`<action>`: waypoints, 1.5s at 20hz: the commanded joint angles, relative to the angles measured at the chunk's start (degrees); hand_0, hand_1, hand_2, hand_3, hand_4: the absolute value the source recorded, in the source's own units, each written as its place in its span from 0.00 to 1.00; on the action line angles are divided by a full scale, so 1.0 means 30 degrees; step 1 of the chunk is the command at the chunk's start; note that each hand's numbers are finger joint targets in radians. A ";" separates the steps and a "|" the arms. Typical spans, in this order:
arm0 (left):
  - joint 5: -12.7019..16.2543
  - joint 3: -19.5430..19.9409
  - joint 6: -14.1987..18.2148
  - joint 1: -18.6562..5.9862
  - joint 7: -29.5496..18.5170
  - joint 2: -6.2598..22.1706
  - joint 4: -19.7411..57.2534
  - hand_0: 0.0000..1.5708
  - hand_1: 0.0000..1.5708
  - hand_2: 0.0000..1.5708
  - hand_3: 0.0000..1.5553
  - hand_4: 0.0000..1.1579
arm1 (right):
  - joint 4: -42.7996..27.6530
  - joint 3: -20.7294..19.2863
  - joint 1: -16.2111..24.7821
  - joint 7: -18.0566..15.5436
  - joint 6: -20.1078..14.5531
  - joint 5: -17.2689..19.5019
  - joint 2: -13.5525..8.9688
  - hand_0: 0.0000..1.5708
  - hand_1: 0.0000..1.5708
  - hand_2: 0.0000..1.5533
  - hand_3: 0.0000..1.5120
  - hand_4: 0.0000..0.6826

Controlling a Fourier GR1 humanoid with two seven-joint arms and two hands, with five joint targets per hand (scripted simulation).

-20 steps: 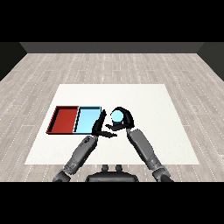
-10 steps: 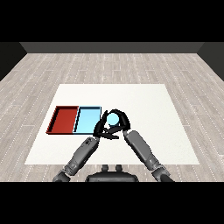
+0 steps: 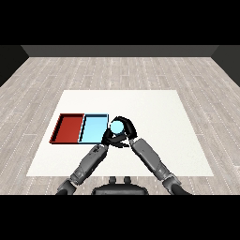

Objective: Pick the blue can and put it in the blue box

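Both hands (image 3: 123, 132) seemingly around blue can (image 3: 116, 126)

text: none readable | labels: none | numbers: none | signs: none

Can (image 3: 116, 125): light blue. Trays: one red (image 3: 68, 128), one light blue (image 3: 93, 128), both dark-rimmed. Table (image 3: 154, 112): plain white. Hands: black, left (image 3: 108, 137) and right (image 3: 128, 130); forearms (image 3: 150, 157) grey. Floor (image 3: 122, 72): pale grey wood-plank pattern.
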 commanded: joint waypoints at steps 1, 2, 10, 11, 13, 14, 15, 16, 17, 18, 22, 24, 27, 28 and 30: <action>-0.0803 0.0871 -0.0791 0.0305 -0.1007 0.0068 0.0523 0.00 0.00 0.00 0.00 0.09 | 0.1185 0.1985 -0.0229 -0.1181 -0.1466 -0.0630 0.0003 0.87 0.87 0.93 0.92 0.90; 0.0344 -0.0898 0.1636 -0.1435 -0.0348 -0.0005 0.0575 0.00 0.00 0.00 0.00 0.15 | -0.0047 0.1232 0.0066 -0.0252 -0.0568 -0.0486 0.0003 0.84 0.84 0.92 0.92 0.90; -0.4040 -0.2136 0.4430 -0.1826 0.1095 0.0026 0.1778 0.25 0.25 0.37 0.06 0.11 | 0.1462 0.2991 -0.0822 -0.1723 -0.1053 -0.1973 -0.0008 0.94 0.94 0.95 0.93 0.88; -0.5500 -0.2104 0.4345 -0.2181 0.2152 0.0844 0.1844 0.29 0.29 0.38 0.00 0.16 | 0.0717 0.2527 -0.1057 -0.0696 -0.0865 -0.1495 -0.0011 0.93 0.93 0.94 0.92 0.87; -0.6584 -0.2894 0.5094 -0.1306 0.2591 0.1163 -0.0141 0.00 0.00 0.10 0.00 0.27 | 0.0839 0.3432 0.0176 -0.1638 -0.1401 -0.1239 -0.0016 0.93 0.93 0.94 0.92 0.87; -0.2505 -0.1410 0.3818 -0.0832 0.1055 0.0059 0.0124 0.00 0.00 0.00 0.00 0.37 | 0.0516 0.3053 -0.1587 -0.0473 -0.1980 -0.1698 -0.0017 0.93 0.93 0.94 0.92 0.86; -0.2518 -0.1761 0.5341 -0.0619 0.0075 0.0057 0.0132 0.00 0.00 0.04 0.00 0.61 | 0.0077 0.2756 -0.0931 -0.0158 -0.1350 -0.1079 -0.0019 0.93 0.93 0.94 0.92 0.87; -0.1686 -0.1655 0.5526 -0.0426 0.0294 0.0054 -0.0049 0.29 0.29 0.41 0.22 0.62 | 0.0820 0.2306 -0.1422 -0.0500 -0.0698 -0.1923 -0.0020 0.93 0.93 0.94 0.92 0.88; -0.2185 0.0000 0.4561 -0.1011 0.0294 0.0050 -0.0031 0.44 0.44 0.51 0.34 0.62 | 0.0467 0.3041 -0.0246 -0.1621 -0.1258 -0.1850 -0.0021 0.92 0.92 0.94 0.92 0.89; -0.3165 -0.1654 0.6020 0.0228 0.0734 0.0044 -0.1175 0.65 0.65 0.66 0.58 0.60 | 0.1625 0.3650 -0.1875 -0.1295 -0.1773 -0.3117 -0.0020 0.92 0.92 0.93 0.92 0.89; -0.1496 -0.1438 0.4974 -0.0340 -0.0773 0.0032 0.0966 0.47 0.47 0.52 0.41 0.58 | 0.0252 0.2071 -0.0496 -0.0625 -0.0289 -0.1676 -0.0030 0.92 0.92 0.94 0.92 0.88; -0.1281 -0.2100 0.5742 -0.1320 -0.0883 0.0026 0.1562 0.37 0.37 0.45 0.32 0.57 | -0.0127 0.3457 0.0107 -0.1268 -0.1336 -0.2110 -0.0017 0.92 0.92 0.94 0.92 0.87; -0.0983 0.0135 0.3044 -0.0376 -0.0712 0.0029 0.0725 0.58 0.58 0.60 0.53 0.56 | -0.0060 0.3560 -0.0827 -0.0506 -0.1855 -0.2391 -0.0020 0.92 0.92 0.94 0.92 0.85; -0.0675 0.0545 0.2596 -0.0015 -0.0956 0.0026 0.1258 0.75 0.75 0.75 0.66 0.54 | -0.0303 0.2127 0.0010 -0.1047 -0.0245 -0.2075 -0.0787 0.91 0.91 0.94 0.92 0.85; -0.0298 -0.0049 0.3436 -0.0678 -0.0222 0.0015 0.1806 0.94 0.94 0.93 0.88 0.52 | 0.0299 0.1877 -0.0108 -0.1090 -0.0606 -0.2122 -0.0179 0.89 0.89 0.93 0.92 0.81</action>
